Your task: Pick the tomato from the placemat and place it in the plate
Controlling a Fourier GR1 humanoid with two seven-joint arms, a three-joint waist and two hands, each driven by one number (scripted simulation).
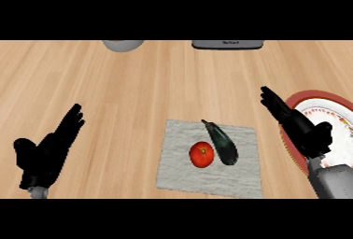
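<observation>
1. right hand [303, 127] is released, fingers straight and pointing up-left, holding nothing; it hovers partly over the left rim of the plate [307, 95].
2. left hand [47, 148] is also released and empty, fingers up, resting near the lower left edge of the view, well apart from everything.
3. tomato [201, 154] sits on the grey placemat [180, 175], to the left of and a bit nearer than the right hand, untouched.
4. a dark eggplant [221, 142] lies just beside the tomato, touching or nearly so, on the side facing the right hand. so it is between hand and target.
5. step in hand, judged: reach for the tomato, nothing grasped yet.
6. do it well: bring the right hand over the eggplant, not through it; come down from above onto the tomato.
7. put the thumb and fingers on the tomato's near and far sides, since the eggplant crowds the hand-side flank.
8. risk: nudging the eggplant, rolling the tomato, or dragging the placemat across the table [124, 93].
9. plate is right under the hand, so carry back is short after lift.
</observation>
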